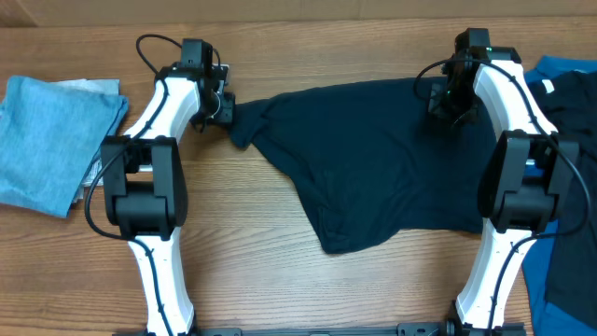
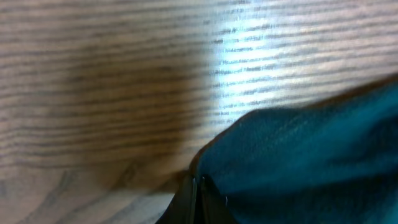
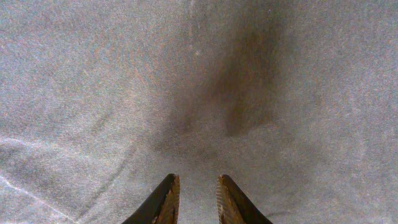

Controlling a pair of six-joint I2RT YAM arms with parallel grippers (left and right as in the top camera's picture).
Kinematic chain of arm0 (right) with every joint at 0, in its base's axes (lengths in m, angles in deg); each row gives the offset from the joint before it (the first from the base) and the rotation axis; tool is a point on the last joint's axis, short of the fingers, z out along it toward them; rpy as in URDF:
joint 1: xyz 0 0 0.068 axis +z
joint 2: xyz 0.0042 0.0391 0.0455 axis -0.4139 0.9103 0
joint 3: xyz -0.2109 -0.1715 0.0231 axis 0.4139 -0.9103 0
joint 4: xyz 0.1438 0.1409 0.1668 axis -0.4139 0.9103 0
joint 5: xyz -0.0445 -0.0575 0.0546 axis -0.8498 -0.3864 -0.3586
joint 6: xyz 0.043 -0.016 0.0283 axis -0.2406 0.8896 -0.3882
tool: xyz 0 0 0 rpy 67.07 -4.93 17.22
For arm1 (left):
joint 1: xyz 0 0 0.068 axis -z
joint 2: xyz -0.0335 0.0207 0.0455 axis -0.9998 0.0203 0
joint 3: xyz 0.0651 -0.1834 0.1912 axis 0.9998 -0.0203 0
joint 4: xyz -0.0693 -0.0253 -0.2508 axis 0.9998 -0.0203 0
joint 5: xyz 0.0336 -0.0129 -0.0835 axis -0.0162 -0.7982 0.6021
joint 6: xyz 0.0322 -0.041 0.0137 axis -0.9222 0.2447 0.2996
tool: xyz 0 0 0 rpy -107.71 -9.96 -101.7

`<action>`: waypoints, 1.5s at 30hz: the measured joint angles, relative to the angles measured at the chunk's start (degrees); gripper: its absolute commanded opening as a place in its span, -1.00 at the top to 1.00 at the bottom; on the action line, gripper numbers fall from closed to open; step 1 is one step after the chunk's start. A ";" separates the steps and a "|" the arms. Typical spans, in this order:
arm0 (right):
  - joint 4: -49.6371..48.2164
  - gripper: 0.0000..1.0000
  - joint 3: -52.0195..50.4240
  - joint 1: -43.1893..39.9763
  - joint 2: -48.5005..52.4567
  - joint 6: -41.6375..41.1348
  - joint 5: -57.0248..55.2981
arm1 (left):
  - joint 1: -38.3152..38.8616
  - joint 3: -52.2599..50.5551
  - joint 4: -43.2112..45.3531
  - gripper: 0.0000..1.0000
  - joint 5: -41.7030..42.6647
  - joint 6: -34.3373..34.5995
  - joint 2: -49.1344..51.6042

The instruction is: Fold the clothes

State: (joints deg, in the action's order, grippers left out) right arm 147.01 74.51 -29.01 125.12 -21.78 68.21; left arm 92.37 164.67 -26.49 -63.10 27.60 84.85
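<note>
Our left pincer [image 2: 194,194] is closed tight, its tips pinching the edge of the dark navy shirt [image 1: 373,159] right down at the wood of the tabletop [image 1: 280,280]. From above we see that this is the shirt's far-left corner, a bunched flap just beside the left arm [image 1: 149,177]. Our right pincer [image 3: 198,182] stands with its two fingers a little apart, pointing down at the same shirt near its far-right corner; the cloth fills the whole wrist view and shows in the narrow gap between the tips, with a shadowed crease just beyond them. Outward from there, we count one dark shirt lying mostly flat across the middle of the tabletop between the two arms, its near edge running slantwise to a rumpled lower corner near the middle of the table. Well apart on the left lies one folded light blue cloth [image 1: 47,140], with one pale grey piece [image 1: 93,86] peeking out under its far edge. At the right edge we see one royal blue garment [image 1: 564,67], partly hidden behind the right arm and cut off by the frame. That makes four garments, two arms and two pincers. Any label or writing is too small for us to read.
</note>
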 measured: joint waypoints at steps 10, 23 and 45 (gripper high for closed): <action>0.07 0.52 0.00 -0.02 -0.02 0.02 -0.02 | 0.26 14.19 6.43 0.92 -0.39 -4.52 2.25; -6.03 0.53 -0.04 0.00 0.00 0.00 0.00 | 0.24 14.12 26.25 0.92 -1.46 -9.66 13.94; -0.63 -0.09 2.56 -1.36 -1.14 -0.07 3.41 | -0.83 61.00 -21.07 -1.00 6.49 -0.20 14.99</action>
State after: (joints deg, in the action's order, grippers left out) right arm 146.38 77.06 -30.36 123.98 -21.85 71.62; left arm 91.54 225.67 -47.56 -56.61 27.40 99.84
